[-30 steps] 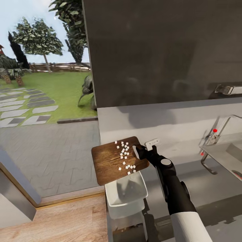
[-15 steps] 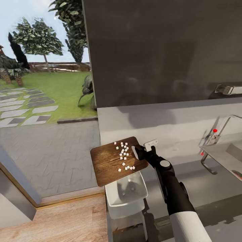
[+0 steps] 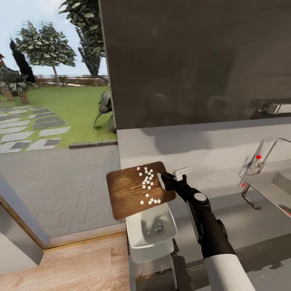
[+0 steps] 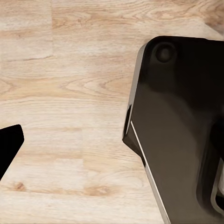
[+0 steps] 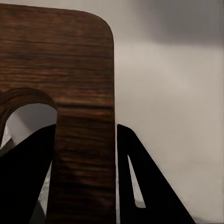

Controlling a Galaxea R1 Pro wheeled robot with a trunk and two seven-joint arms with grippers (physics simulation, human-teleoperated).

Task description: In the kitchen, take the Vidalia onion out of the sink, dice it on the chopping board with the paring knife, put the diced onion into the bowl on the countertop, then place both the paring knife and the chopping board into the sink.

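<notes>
The right claw (image 3: 163,180) is clamped on the handle end of the chopping board (image 3: 129,190), and it holds the board in the air above the bowl (image 3: 139,238). In the right wrist view the two dark fingers (image 5: 140,186) stand on either side of the strip of wood beside the board's oval handle slot, pressed against the chopping board (image 5: 70,93). In the head view the board tilts, its near edge over the bowl's far rim. Small white cubes of diced onion (image 3: 147,184) lie scattered on the board, most of them near the claw and along the near edge. A few more pieces lie inside the white square bowl. The bowl sits at the left end of the glossy grey surface (image 3: 242,226), close to its front edge.

Off to the right, the steel sink (image 3: 275,188) is set in the same surface, with its chrome tap (image 3: 262,155) and red-knobbed lever standing behind it. A dark wall cabinet (image 3: 194,60) hangs above the pale wall.

The left claw's fingertip (image 4: 7,147) shows as one dark tip at the edge of the left wrist view, above light wood floor (image 4: 65,93) and beside the robot's dark base (image 4: 182,126); I cannot tell whether that claw is released or clenched.
</notes>
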